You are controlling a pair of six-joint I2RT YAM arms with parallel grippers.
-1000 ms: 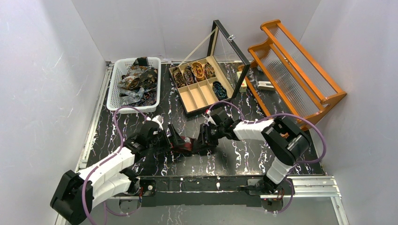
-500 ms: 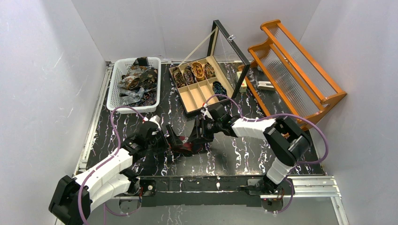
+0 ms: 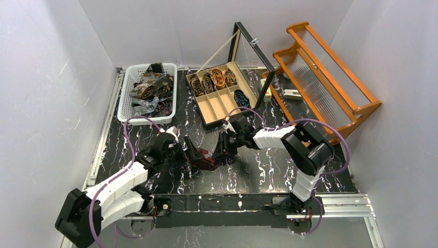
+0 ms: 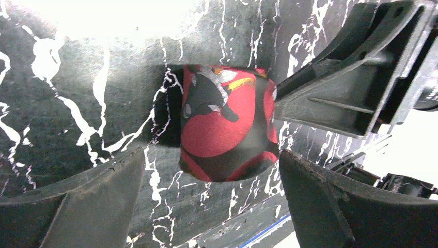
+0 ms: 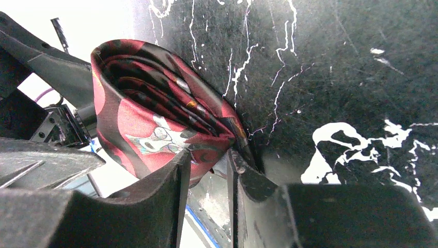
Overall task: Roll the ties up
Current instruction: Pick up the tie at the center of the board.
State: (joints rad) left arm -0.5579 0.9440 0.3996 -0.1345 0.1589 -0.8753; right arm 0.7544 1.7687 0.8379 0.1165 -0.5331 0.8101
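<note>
The left claw (image 4: 210, 155) is standing wide apart around the red tie coil (image 4: 227, 124) on the tabletop (image 3: 268, 165). The right claw (image 5: 209, 170) is nipping its edge. Five coils (image 3: 218, 78) are sitting in the box (image 3: 219, 106); basket (image 3: 124, 98) ties (image 3: 152, 88) are awaiting rolling.

Overhead view bright and even; both wrist cameras are fighting glare.

From the top I get soft, flat light from above: the white walls (image 3: 62, 77) glow, shadows under the arms stay faint, and the glossy tabletop (image 3: 258, 175) reads sharp throughout. On my left wrist camera a burnt-out white patch swallows the tabletop's upper edge and the middle of the right edge is washed out. There the rolled tie (image 4: 227, 134) is crisp, with a dark shadow at its left. On the right wrist view the upper left is blown white, the tie's folds are sharp, and the jaws nearest the lens look dark and soft.
</note>
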